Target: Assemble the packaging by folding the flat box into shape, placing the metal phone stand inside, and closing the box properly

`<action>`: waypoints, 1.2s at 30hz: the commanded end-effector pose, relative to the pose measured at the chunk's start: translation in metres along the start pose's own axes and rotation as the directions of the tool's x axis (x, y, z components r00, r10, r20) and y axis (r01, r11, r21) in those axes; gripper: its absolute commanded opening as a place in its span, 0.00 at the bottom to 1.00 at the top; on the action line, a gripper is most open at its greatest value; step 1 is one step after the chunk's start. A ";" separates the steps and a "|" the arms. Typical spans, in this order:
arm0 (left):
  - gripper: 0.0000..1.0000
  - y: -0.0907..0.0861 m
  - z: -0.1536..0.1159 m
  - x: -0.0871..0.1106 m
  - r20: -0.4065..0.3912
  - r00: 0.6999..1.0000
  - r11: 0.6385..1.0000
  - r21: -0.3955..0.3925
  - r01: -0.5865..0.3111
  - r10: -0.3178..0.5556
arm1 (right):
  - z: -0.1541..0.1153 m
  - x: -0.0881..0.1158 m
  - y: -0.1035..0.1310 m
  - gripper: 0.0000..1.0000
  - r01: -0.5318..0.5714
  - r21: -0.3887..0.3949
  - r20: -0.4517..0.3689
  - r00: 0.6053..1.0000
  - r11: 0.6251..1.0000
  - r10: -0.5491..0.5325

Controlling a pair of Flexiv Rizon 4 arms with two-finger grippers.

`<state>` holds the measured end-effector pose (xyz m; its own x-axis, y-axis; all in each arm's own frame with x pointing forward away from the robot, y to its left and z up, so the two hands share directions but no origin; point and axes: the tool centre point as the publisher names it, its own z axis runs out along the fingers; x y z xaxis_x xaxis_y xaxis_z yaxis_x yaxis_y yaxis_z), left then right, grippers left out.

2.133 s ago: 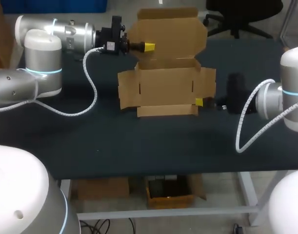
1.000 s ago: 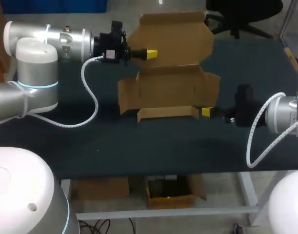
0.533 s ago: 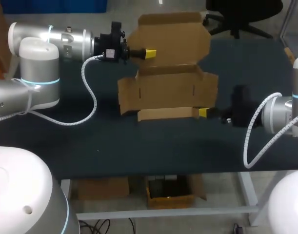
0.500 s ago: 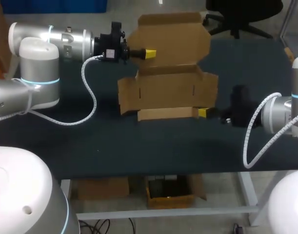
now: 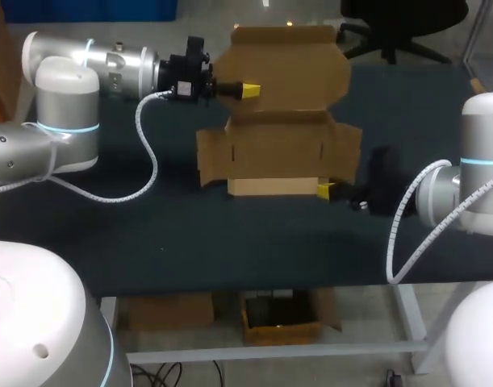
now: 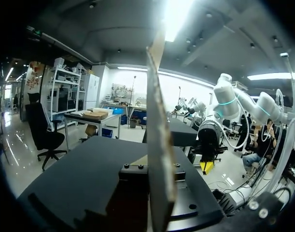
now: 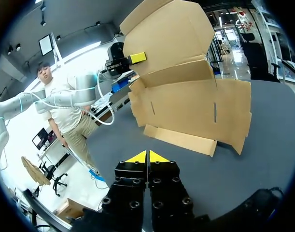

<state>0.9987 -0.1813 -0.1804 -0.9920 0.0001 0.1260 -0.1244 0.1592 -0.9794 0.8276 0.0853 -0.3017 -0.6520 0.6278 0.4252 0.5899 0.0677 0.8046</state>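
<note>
Standing box point(image 5: 278, 153), lid up, long axis crosswise

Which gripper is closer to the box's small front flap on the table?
Right. The right gripper hovers above the table by the front flap's right end; the left gripper is up on the lid, well above and behind the flap.

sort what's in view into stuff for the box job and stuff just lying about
For the job:
- box, open
- left arm, jaws shut on the box's top flap
- right arm, jaws shut on nothing, by the box's front corner
- phone stand: not in view

Just there:
- table
</note>
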 end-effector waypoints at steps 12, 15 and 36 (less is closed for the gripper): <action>0.00 0.002 -0.001 -0.005 -0.027 1.000 1.000 0.005 -0.001 0.001 | 0.010 0.002 -0.008 0.00 0.002 -0.027 0.015 1.000 1.000 -0.002; 0.00 0.002 -0.001 -0.005 -0.027 1.000 1.000 0.005 -0.001 0.001 | 0.010 0.002 -0.008 0.00 0.002 -0.027 0.015 1.000 1.000 -0.002; 0.00 0.002 -0.001 -0.005 -0.027 1.000 1.000 0.005 -0.001 0.001 | 0.077 -0.022 -0.016 0.00 0.096 -0.023 0.106 0.990 0.995 -0.093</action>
<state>1.0017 -0.1807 -0.1822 -0.9914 0.0212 0.1288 -0.1239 0.1562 -0.9799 0.8588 0.1089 -0.3447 -0.6726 0.6649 0.3248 0.5171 0.1083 0.8491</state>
